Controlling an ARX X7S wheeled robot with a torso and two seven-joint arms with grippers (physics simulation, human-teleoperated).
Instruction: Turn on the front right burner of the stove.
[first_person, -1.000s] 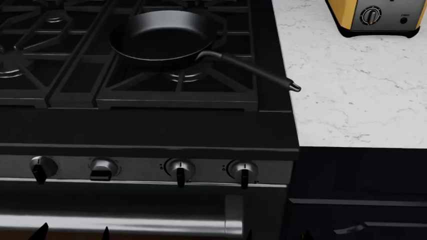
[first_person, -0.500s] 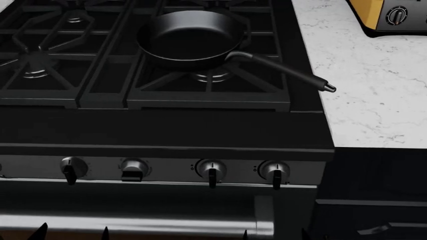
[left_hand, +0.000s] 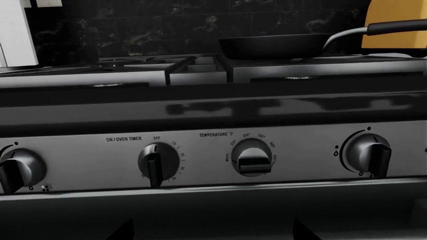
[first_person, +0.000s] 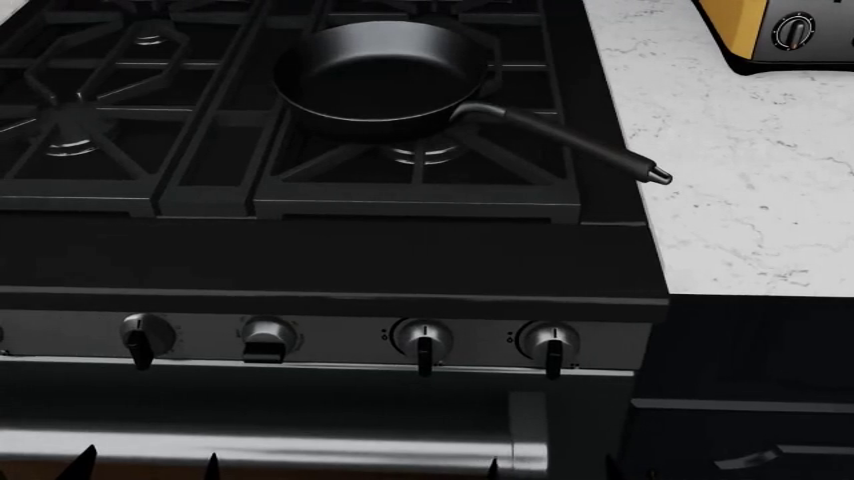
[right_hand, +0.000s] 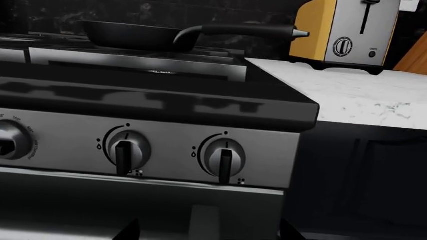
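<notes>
The stove (first_person: 334, 250) is a black gas range with cast-iron grates. The front right burner (first_person: 423, 153) shows under the near edge of a black frying pan (first_person: 380, 75). The steel front strip carries several knobs; the two rightmost (first_person: 422, 341) (first_person: 549, 344) have their pointers straight down. They also show in the right wrist view (right_hand: 125, 150) (right_hand: 223, 155). My left gripper (first_person: 144, 468) (left_hand: 213, 232) and right gripper (first_person: 554, 470) (right_hand: 208, 232) show only as dark fingertips, wide apart and empty, in front of and below the knob strip.
A white marble counter (first_person: 721, 150) lies right of the stove, with a yellow toaster (first_person: 781, 35) at the back. The pan handle (first_person: 574, 145) sticks out toward the counter. A steel bar handle (first_person: 267, 445) runs below the knobs. A dark cabinet (first_person: 747, 400) stands under the counter.
Between one second and half a second ago the view shifted, so the stove and knobs slid right in the picture. Since then nothing has moved.
</notes>
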